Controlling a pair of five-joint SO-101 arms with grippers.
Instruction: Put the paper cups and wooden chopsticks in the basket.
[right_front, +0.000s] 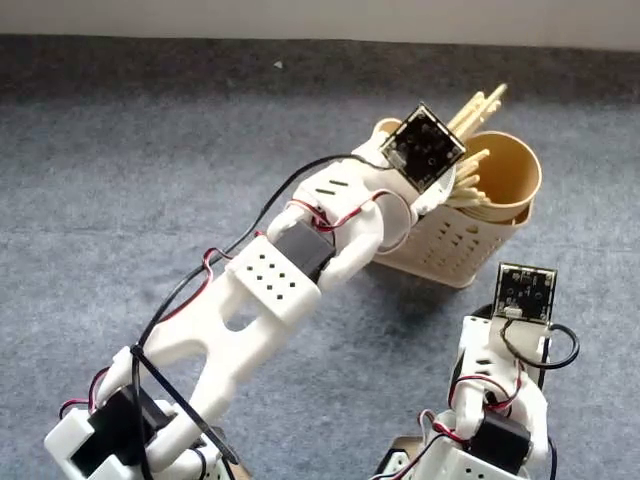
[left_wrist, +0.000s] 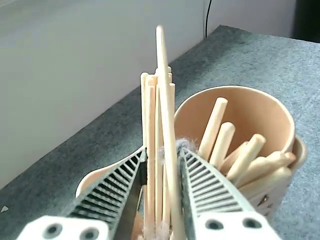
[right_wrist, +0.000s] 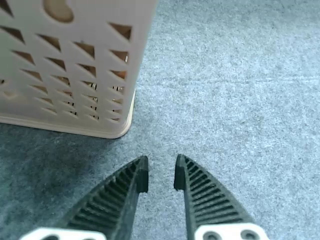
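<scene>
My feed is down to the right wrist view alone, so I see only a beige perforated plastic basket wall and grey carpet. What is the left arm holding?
Observer: The left gripper is clamped on a bundle of light wooden chopsticks, over the beige perforated plastic basket.
Operator: Any cups in yet?
Observer: Yes, a tan paper cup stands in the basket.
Operator: Is it empty?
Observer: Yes, more wooden chopsticks lean against it.
</scene>
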